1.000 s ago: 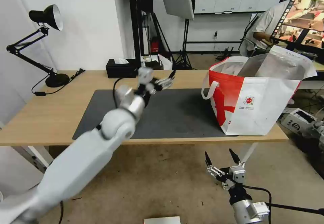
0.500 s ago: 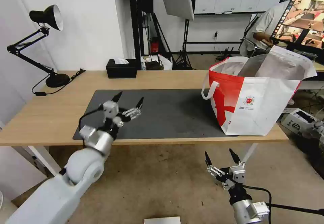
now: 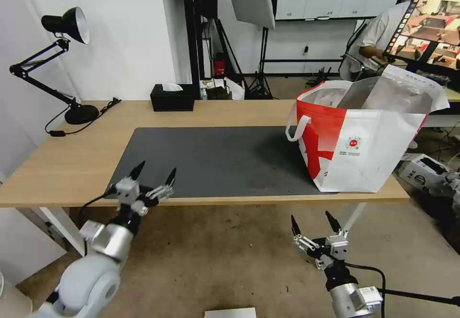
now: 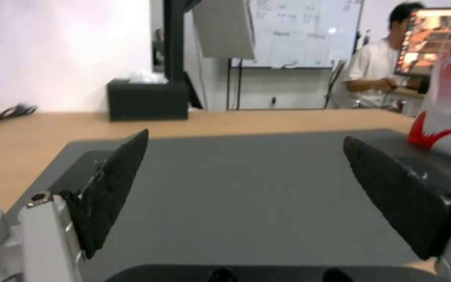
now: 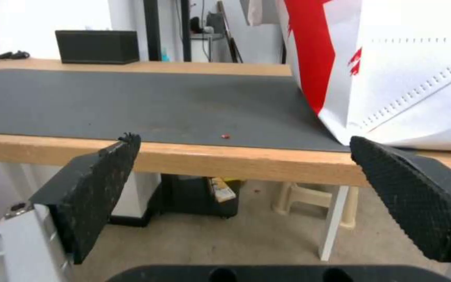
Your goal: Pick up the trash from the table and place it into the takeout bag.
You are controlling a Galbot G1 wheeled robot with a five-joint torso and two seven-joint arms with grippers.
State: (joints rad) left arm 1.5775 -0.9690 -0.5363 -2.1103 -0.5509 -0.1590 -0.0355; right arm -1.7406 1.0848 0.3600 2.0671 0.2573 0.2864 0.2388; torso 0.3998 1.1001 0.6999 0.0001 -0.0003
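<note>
The large white and red insulated takeout bag (image 3: 364,140), with silver foil lining, white loop handles and one small round red logo, stands upright and open-mouthed at the right end of the long light-wood table (image 3: 72,164), its base partly on the big dark grey rectangular mat (image 3: 215,159). No bowl, tray, tissue or wrapped ball lies on the mat or the bare wood; the single leftover is one tiny red crumb (image 5: 225,136) near the mat's front edge, close to the bag. What sits inside the bag is hidden by its walls. By that, the clearing step looks finished or nearly so, and the next move would call for little beyond a check of the surface. The left gripper (image 3: 153,176) hovers at the table's front edge, over the mat's near-left corner, its two black fingers spread wide and holding nothing. The right gripper (image 3: 312,223) hangs at about table height in front of the bag, fingers likewise parted and empty. One black tissue box (image 3: 172,97) and one black desk lamp (image 3: 64,23) stand at the back.
</note>
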